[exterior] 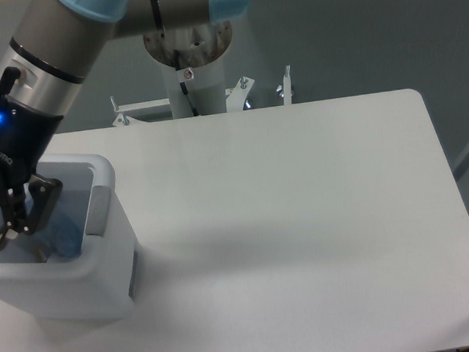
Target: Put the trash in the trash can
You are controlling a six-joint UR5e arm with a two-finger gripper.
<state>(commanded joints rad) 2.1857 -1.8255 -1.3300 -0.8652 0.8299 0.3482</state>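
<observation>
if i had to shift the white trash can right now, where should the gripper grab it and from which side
Probably the trash can's right rim by the grey panel, coming straight down from above. The bin stands upright and open-topped, so a thin wall edge faces up there; the body looks too wide to straddle. The gripper hangs above the opening.

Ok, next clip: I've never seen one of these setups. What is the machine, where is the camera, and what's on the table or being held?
This is one picture from a fixed camera looking down at a white rectangular table from above. The machine is a single silver and black robot arm with light-blue joint covers, reaching in from the top left. At its tip is a black two-finger gripper; its jaws hang above the open top of a white rectangular plastic bin with a grey interior, which stands at the table's left edge. The jaws look slightly parted with nothing visible between them. Something bluish lies in the bin, too blurred to identify.
</observation>
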